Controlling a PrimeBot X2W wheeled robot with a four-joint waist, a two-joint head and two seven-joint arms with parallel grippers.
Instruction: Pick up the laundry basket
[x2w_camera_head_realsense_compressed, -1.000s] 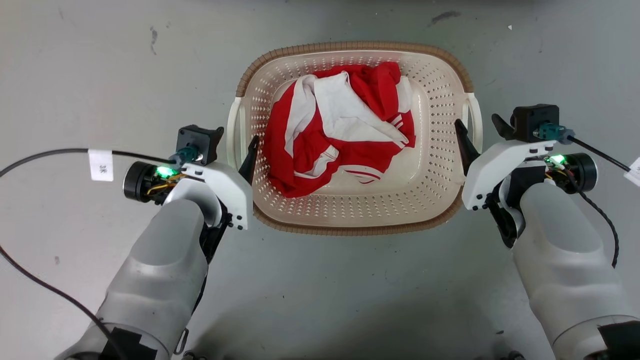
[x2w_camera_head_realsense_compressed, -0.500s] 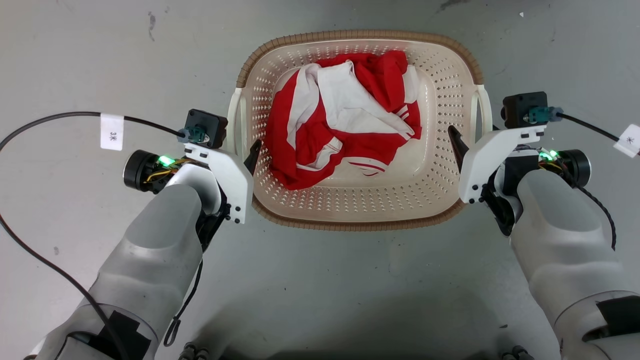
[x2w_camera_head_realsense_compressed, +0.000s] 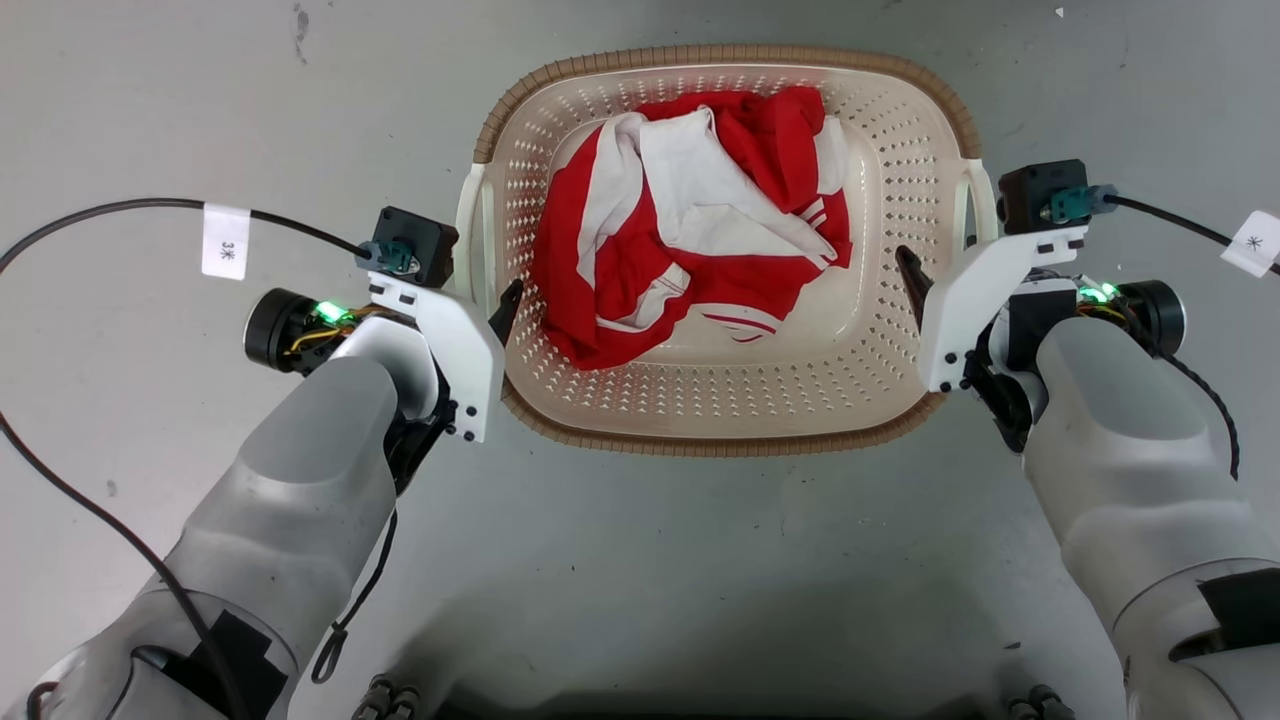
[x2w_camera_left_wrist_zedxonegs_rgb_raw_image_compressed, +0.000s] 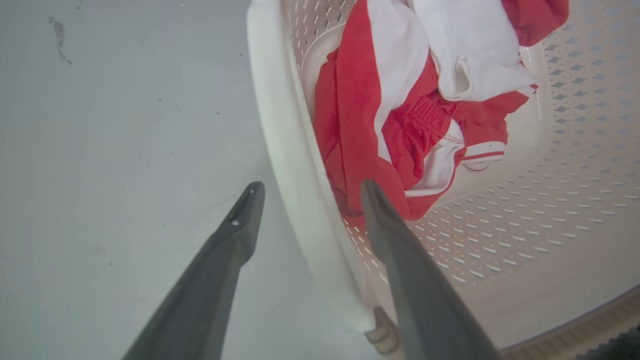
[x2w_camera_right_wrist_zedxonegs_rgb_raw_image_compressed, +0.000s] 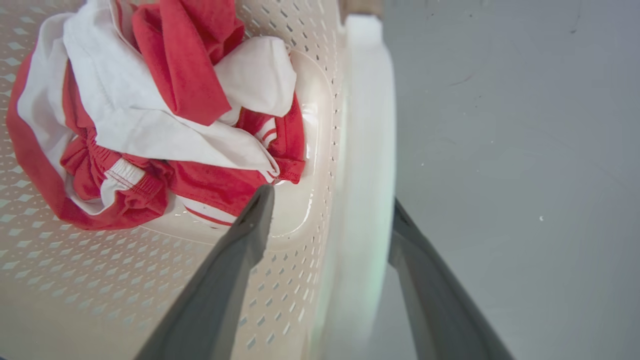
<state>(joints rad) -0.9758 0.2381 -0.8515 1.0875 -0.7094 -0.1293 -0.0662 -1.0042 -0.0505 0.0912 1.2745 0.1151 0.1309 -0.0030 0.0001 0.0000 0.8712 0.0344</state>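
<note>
The laundry basket (x2w_camera_head_realsense_compressed: 720, 400) sits betw. the two arms, grey floor (x2w_camera_head_realsense_compressed: 150, 120) around it, red-white clothes (x2w_camera_head_realsense_compressed: 690, 230) inside. L claw (x2w_camera_left_wrist_zedxonegs_rgb_raw_image_compressed: 310, 186) is released, fingers astride the white side handle (x2w_camera_left_wrist_zedxonegs_rgb_raw_image_compressed: 277, 115): one outside, one inside. R claw (x2w_camera_right_wrist_zedxonegs_rgb_raw_image_compressed: 330, 200) is the same at the opposite handle (x2w_camera_right_wrist_zedxonegs_rgb_raw_image_compressed: 367, 125), not clenched.

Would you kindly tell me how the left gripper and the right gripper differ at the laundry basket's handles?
The left gripper straddles the left handle, the right gripper the right handle. The left gripper's outer finger stands clear of its handle; the right gripper's sits close against its handle, partly hidden. Both are open, one finger inside the laundry basket.
</note>
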